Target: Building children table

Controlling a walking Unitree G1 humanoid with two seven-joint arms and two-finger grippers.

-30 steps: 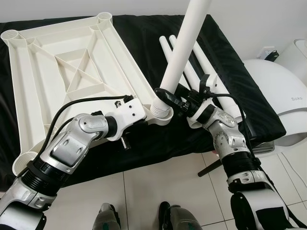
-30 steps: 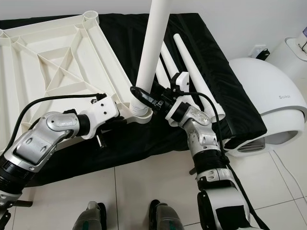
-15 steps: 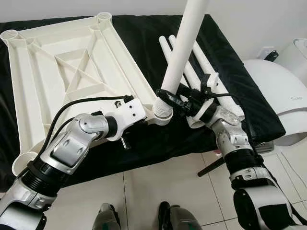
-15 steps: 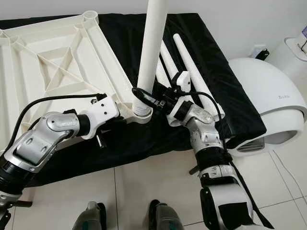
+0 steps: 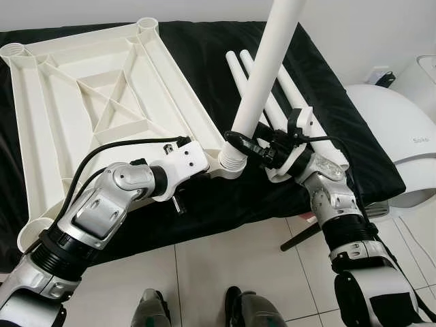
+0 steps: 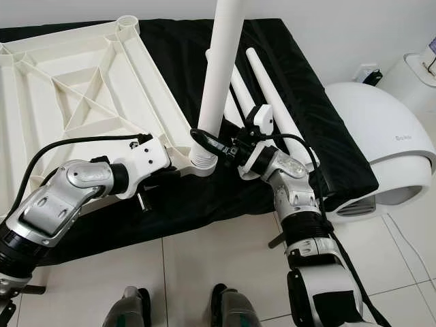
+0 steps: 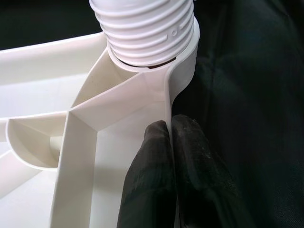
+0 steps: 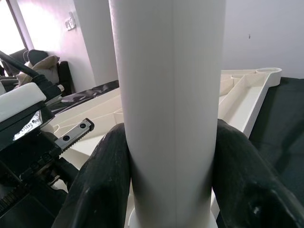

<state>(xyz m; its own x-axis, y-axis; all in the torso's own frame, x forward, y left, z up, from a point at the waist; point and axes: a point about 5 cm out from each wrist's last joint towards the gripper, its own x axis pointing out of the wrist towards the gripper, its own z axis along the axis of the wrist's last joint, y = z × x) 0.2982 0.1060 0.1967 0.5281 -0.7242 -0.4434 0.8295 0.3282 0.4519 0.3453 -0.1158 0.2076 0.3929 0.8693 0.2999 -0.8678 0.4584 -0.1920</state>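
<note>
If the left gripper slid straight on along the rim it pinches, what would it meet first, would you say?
Probably the threaded end of the white leg seated in the tabletop's corner socket, just ahead of the left gripper.

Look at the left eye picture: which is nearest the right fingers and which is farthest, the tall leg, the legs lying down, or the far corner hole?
1. Tall leg: gripped by the right gripper.
2. Lying legs: just behind, on the black cloth.
3. Far corner hole: the tabletop's far left corner.
</note>
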